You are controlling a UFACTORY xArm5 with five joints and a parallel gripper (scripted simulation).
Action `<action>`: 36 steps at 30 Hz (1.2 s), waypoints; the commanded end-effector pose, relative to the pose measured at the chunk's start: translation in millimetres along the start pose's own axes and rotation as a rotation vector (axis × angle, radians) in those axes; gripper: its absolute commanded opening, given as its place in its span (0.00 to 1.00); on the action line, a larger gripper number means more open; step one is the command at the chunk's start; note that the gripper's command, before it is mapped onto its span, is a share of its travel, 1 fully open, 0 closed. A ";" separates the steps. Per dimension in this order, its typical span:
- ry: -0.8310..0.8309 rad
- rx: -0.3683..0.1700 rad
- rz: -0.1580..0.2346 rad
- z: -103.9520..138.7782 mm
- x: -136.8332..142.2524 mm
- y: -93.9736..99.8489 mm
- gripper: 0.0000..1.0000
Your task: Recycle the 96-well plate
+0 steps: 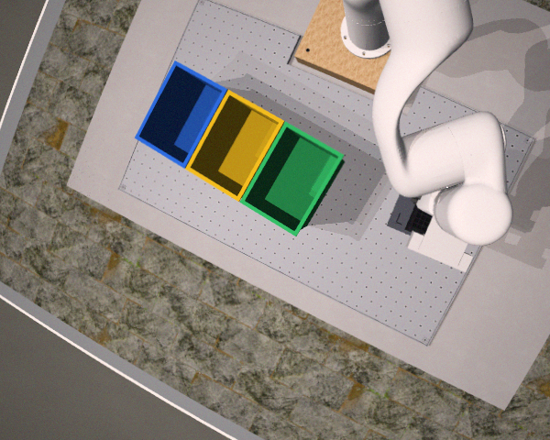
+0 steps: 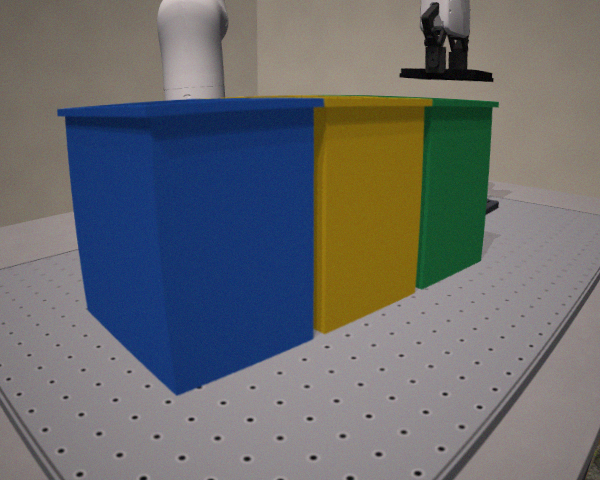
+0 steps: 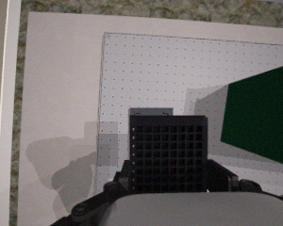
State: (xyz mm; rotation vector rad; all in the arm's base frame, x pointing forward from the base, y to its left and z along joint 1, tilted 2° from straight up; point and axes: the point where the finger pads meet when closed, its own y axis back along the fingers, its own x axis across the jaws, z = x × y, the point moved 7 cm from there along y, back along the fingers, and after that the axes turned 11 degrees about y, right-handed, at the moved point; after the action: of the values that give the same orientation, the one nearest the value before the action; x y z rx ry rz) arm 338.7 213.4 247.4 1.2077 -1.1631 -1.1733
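Observation:
My gripper (image 2: pixel 446 64) (image 3: pixel 167 172) is shut on the black 96-well plate (image 1: pixel 418 221) (image 2: pixel 445 75) (image 3: pixel 169 148) and holds it level in the air, a little higher than the bin rims. The plate hangs over the dark grey plate nest N1 (image 1: pixel 401 215) (image 3: pixel 150 112), which peeks out beneath it; a corner of the nest (image 2: pixel 491 205) shows behind the green bin. The yellow bin (image 1: pixel 247 142) (image 2: pixel 367 206) stands upright in the middle of the row of three, off to the left of the plate in the top view. The arm hides the gripper in that view.
The blue bin (image 1: pixel 185 108) (image 2: pixel 186 232) and the green bin (image 1: pixel 299 180) (image 2: pixel 453 191) (image 3: pixel 259 118) stand upright on either side of the yellow one; the green one is nearest the plate. All stand on a perforated breadboard (image 1: pixel 351 279). The arm's base sits on a wooden block (image 1: pixel 324 49).

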 end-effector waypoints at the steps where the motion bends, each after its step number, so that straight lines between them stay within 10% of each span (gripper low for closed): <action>1: 0.000 0.002 -0.001 -0.5 -0.3 6.4 0.00; 36: -0.149 0.002 -0.003 2.4 29.5 22.2 0.00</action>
State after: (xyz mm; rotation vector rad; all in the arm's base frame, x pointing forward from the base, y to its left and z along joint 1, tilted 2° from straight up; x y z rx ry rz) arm 338.0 193.8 268.5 1.1388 -1.2645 -1.2744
